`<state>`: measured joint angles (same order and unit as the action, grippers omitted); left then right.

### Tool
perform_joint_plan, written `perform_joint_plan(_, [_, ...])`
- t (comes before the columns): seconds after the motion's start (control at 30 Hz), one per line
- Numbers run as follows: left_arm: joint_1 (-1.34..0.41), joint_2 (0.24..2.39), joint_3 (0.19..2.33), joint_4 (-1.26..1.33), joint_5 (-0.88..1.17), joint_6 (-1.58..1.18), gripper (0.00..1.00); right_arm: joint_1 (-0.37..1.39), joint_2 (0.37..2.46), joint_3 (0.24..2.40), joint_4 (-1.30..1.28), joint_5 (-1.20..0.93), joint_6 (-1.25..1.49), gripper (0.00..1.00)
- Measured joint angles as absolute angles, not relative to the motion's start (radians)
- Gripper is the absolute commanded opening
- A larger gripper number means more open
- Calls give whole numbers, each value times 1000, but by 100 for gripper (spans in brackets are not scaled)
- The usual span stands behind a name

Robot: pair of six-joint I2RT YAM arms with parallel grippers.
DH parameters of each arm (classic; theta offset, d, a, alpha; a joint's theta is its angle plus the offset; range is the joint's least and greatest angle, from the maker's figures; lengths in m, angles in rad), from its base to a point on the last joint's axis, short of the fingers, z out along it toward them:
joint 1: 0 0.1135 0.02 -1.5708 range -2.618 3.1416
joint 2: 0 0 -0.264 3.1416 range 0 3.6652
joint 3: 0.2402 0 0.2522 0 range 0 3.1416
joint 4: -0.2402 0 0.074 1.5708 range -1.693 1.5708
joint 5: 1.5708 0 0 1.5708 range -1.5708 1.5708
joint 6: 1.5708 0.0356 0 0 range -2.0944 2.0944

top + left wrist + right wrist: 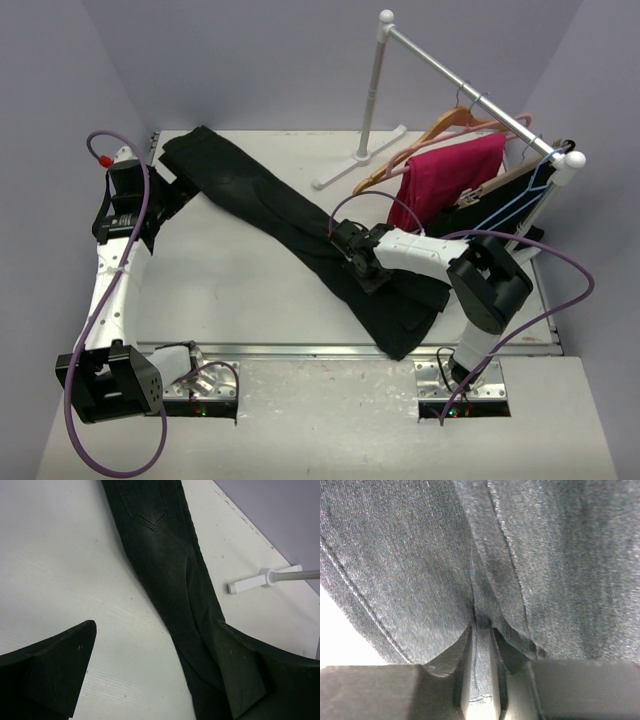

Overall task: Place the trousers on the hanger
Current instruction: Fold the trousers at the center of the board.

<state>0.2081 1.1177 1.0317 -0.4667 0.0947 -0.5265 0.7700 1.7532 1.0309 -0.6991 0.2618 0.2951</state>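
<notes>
The right claw is slightly open, just over the trousers toward the leg end. The left claw hovers spread wide, empty, near their opposite end.

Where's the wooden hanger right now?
Top view, far right: the wooden hanger hangs on the rack's silver rail, just left of the magenta garment, clear of the trousers.

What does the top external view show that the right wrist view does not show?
Only the top view: the clothes rack with the wooden hanger and a pink garment on it, and the whole trousers lying diagonally across the table. Only the right wrist view: the fabric's weave up close under the right gripper. Both: the black trousers under that gripper.
</notes>
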Motion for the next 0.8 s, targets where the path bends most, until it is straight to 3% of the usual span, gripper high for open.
perform_joint_plan(0.57, [202,1118,1021,-463,109,-519,100,768,1748,1002,-701,277,298,22])
perform_joint_plan(0.8, [196,1118,1018,-463,116,-514,100,767,1746,987,-704,281,300,14])
